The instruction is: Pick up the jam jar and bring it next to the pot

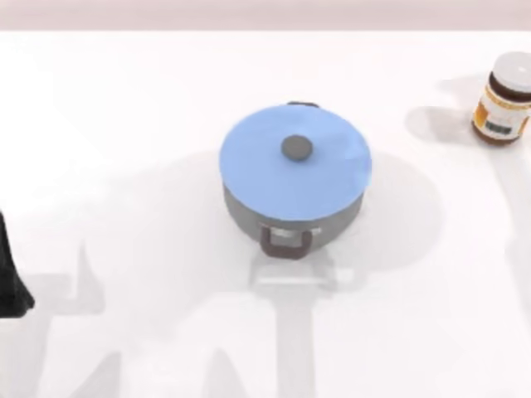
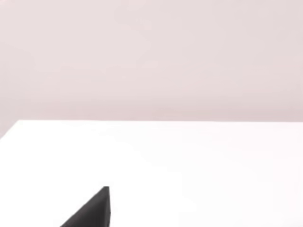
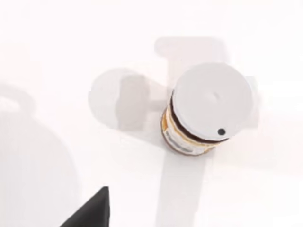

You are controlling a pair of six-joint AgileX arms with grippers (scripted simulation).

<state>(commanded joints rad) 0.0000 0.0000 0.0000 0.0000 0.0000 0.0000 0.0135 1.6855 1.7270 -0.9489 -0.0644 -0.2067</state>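
The jam jar [image 1: 503, 99] stands upright at the table's far right, dark brown glass with a white lid and an orange-and-white label. From above in the right wrist view, the jam jar [image 3: 206, 111] shows its white lid, with the table around it bare. My right gripper hangs above it and apart from it, open; only one dark finger [image 3: 92, 212] shows, and the arm is out of the top view. The pot [image 1: 292, 178], grey with a flat light-blue lid and brown handles, sits mid-table, well left of the jar.
My left arm [image 1: 10, 278] is parked at the table's left edge, its gripper open with one dark finger [image 2: 92, 212] over bare white table. The table's far edge [image 1: 265, 31] runs behind the pot and jar.
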